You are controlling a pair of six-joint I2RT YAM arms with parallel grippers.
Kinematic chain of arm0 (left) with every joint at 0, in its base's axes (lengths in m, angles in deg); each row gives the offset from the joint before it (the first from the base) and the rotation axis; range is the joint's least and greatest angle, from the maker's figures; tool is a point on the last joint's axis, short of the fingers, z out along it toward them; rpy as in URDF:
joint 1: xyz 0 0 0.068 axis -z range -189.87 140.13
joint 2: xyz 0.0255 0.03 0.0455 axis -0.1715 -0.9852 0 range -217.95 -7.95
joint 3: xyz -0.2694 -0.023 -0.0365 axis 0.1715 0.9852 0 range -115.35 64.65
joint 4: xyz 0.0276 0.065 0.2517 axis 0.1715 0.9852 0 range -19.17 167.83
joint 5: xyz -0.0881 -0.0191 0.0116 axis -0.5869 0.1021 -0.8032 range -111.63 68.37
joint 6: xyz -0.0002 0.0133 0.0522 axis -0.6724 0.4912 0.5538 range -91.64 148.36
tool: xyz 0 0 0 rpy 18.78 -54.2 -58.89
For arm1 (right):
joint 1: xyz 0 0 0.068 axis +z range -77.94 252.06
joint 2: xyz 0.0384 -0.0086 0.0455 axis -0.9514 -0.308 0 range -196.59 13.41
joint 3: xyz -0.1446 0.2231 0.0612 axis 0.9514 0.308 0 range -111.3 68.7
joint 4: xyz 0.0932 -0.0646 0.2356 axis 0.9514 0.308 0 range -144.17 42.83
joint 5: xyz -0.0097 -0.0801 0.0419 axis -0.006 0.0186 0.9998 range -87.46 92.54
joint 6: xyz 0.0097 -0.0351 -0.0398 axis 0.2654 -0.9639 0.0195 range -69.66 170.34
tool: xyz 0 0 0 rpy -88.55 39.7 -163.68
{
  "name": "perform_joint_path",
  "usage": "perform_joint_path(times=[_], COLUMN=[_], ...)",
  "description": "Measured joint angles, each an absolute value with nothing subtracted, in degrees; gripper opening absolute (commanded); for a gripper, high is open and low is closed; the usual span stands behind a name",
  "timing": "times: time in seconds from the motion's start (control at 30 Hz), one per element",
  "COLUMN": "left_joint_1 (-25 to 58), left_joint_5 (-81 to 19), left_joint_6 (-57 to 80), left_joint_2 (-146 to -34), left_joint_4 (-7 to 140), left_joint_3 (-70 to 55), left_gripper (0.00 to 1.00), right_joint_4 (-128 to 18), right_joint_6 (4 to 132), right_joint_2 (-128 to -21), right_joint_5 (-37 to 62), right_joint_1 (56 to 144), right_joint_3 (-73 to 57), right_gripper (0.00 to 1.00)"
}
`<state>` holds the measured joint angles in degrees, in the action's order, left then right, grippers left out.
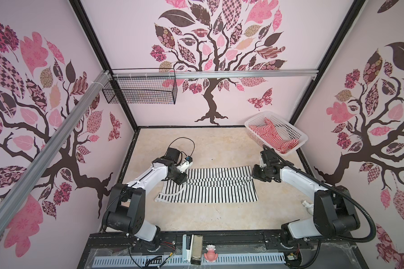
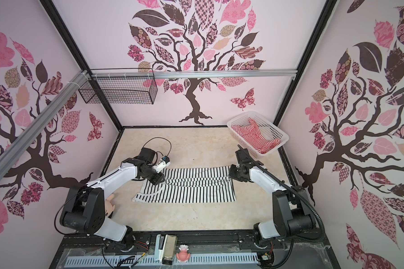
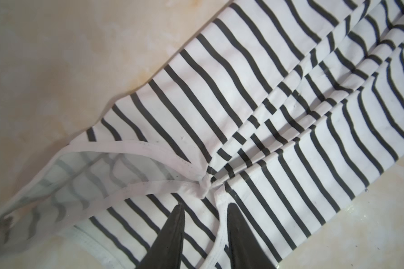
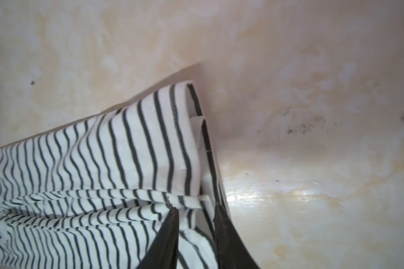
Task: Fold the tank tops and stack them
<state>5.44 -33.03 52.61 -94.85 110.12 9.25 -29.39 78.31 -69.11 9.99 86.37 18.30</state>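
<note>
- Left gripper [image 3: 205,206]: jaws apart, tips over the armhole trim of the black-and-white top [image 1: 210,188].
- Right gripper [image 4: 195,207]: jaws apart, tips over that top's folded far end.
- The top lies flat between both grippers.
- Red top [image 1: 269,135]: in the basket [image 1: 289,131], beyond the right gripper.

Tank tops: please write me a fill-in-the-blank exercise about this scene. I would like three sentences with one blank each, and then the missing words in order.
1. The red-and-white tank top lies in the white ____.
2. Only ____ tank top, the black-and-white tank top, lies on the table.
3. The left gripper and the right gripper are at opposite ends of it, both with jaws ____.

Missing words: basket; one; open.
</note>
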Motion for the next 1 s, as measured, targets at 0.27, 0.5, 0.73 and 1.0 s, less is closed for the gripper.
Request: perform_joint_path(times=[0.27, 0.5, 0.73, 1.0], left_joint_1=[9.3, 10.6, 10.5, -0.8], left_joint_5=[-31.7, -30.0, -29.5, -29.0], left_joint_6=[51.2, 50.8, 52.8, 51.9], left_joint_2=[-105.6, -113.6, -107.7, -97.7], left_joint_4=[108.5, 107.8, 107.3, 106.9], left_joint_3=[-0.8, -2.6, 5.7, 9.9], left_gripper=[0.34, 0.32, 0.31, 0.38], right_joint_4=[-34.1, -35.7, -38.1, -39.1], right_joint_6=[81.6, 83.1, 83.4, 83.4], right_joint_2=[-77.6, -84.0, -81.6, -79.6], right_joint_5=[11.3, 11.7, 11.1, 10.8], right_joint_1=[88.0, 88.2, 88.4, 88.4], right_joint_3=[11.2, 12.0, 18.4, 21.1], right_gripper=[0.29, 0.29, 0.28, 0.29])
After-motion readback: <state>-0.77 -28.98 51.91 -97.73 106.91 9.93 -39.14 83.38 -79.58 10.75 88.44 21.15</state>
